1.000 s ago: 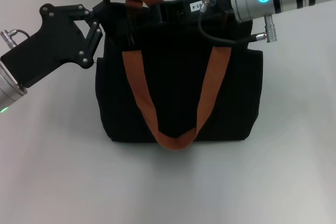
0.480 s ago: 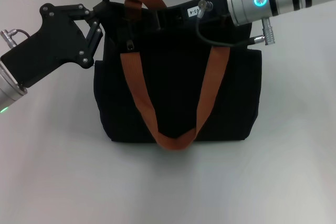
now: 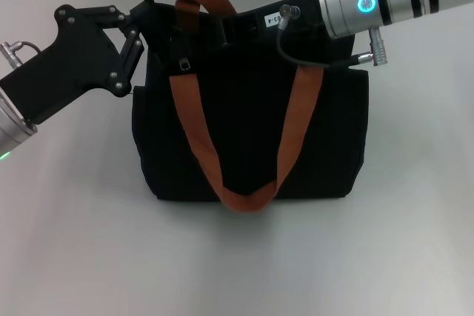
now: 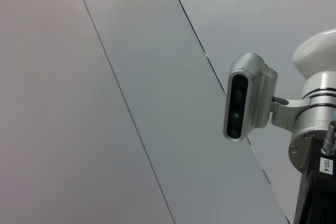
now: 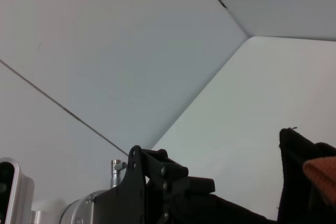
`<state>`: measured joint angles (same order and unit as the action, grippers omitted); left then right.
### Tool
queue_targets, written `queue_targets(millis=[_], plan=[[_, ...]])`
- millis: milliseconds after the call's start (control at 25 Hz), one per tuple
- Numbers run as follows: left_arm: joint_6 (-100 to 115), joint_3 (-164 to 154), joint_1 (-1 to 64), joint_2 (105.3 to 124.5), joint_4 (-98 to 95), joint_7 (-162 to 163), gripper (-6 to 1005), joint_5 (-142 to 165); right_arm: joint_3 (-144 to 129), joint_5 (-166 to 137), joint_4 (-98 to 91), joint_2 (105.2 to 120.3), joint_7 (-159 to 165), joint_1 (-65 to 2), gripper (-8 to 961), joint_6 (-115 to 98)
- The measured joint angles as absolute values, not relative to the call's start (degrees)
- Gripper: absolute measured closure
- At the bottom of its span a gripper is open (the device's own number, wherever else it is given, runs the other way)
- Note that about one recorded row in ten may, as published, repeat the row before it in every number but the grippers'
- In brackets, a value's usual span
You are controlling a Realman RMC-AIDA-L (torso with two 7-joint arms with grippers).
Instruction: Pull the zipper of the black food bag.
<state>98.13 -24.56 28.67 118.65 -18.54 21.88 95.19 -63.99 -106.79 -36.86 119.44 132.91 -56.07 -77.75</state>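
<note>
Black food bag (image 3: 252,131) upright; both hands at top edge.

place: robot test lab | evidence: bare plain white tabletop (image 3: 89,257); pale grey seamed wall panels (image 4: 131,77); silver wrist-mounted camera unit (image 4: 247,97)
</note>
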Motion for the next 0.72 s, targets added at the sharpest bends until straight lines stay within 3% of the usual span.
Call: queue_targets(millis=[720], plan=[[98.9, -24.6, 28.3, 118.65, -18.5, 21.9, 931, 95.2, -65.5, -106.7, -37.4, 119.45, 131.2, -56.2, 855, -77.5]])
